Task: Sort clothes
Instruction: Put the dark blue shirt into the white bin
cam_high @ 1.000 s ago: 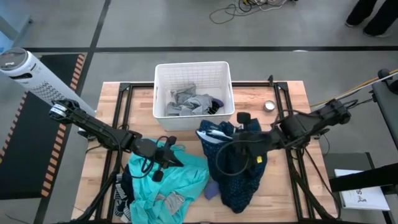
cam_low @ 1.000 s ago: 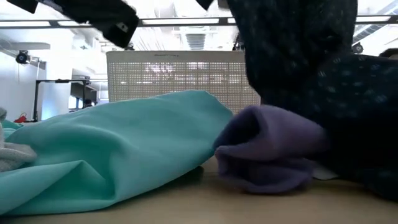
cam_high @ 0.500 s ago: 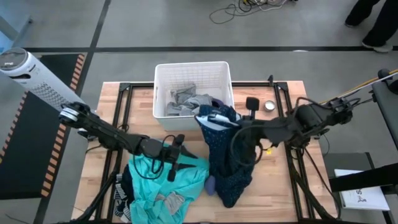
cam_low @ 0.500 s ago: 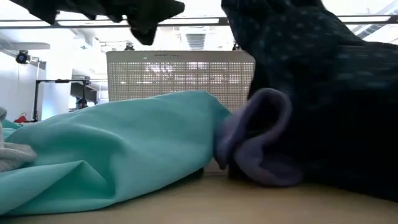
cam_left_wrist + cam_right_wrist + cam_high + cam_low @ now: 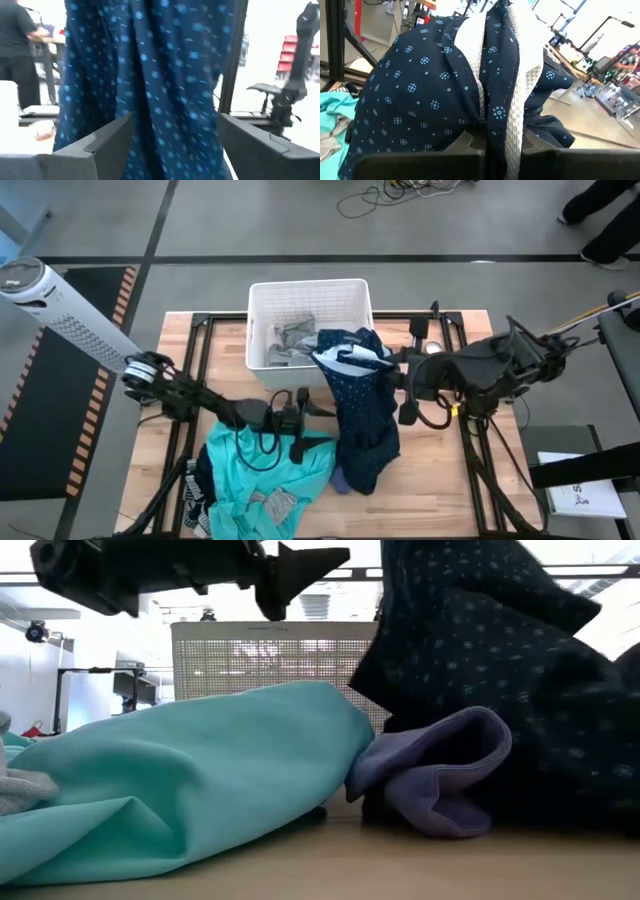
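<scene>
Right end effector [image 5: 372, 363] lifts dotted garment [image 5: 362, 415] at bin [image 5: 262, 305] edge

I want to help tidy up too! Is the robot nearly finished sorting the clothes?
Not yet. Some grey clothes already lie in the white bin. The right gripper is lifting the dotted shirt beside it. The turquoise top waits on the table, the open left gripper above it.
</scene>
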Robot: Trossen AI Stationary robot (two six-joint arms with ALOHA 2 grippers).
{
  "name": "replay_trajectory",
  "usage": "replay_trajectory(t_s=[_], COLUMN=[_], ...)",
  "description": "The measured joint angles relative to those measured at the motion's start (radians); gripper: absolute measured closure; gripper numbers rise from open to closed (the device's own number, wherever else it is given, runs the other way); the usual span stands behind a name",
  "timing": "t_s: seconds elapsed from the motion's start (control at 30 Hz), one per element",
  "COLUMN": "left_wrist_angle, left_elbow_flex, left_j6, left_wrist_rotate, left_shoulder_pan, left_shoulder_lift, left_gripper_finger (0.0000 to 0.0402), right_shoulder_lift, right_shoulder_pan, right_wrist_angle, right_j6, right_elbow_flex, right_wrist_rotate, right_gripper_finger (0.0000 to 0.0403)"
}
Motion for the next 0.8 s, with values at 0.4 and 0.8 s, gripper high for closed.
replay_trajectory(t_s=[0.4,0.8], left_wrist_angle=[-0.017,-0.225], left_elbow_flex=[0.157,0.319], left_j6=[0.023,0.193], left_wrist_rotate=[-0.003,-0.108], left_shoulder_pan=[0.034,0.083], left_shoulder_lift=[0.042,0.036], left_gripper_finger=[0.0106,0.0232], right_shoulder_lift=[0.143,0.168], right_shoulder_pan=[0.000,0.000], right_wrist_angle=[-0.001,0.077], right_j6=[-0.119,-0.197], right_elbow_flex=[0.244,0.282], right_wrist_rotate=[-0.001,-0.001], right_gripper_finger=[0.0401,0.0401])
